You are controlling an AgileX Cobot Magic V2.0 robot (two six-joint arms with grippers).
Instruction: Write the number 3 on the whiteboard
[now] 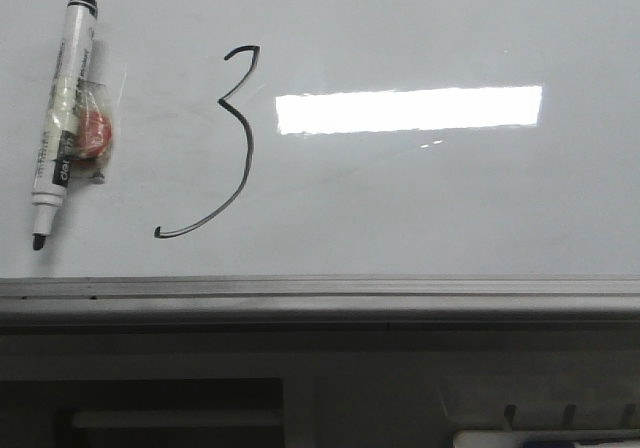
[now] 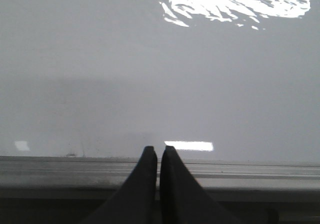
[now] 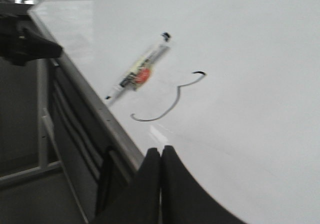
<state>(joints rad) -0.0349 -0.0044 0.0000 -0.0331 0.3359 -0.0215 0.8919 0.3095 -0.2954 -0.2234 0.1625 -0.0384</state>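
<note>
A thin black number 3 is drawn on the pale glossy whiteboard; the right wrist view also shows the number 3. Left of it a white marker with a black cap lies flat, an orange-red piece taped to its side; the marker also appears in the right wrist view. My left gripper is shut with nothing between its fingers, over the board's lower rail. Above the board's near edge my right gripper is shut and empty too. Neither gripper appears in the front view.
A grey metal rail runs along the board's near edge, with a dark frame and shelf below it. A bright rectangular light reflection lies right of the 3.
</note>
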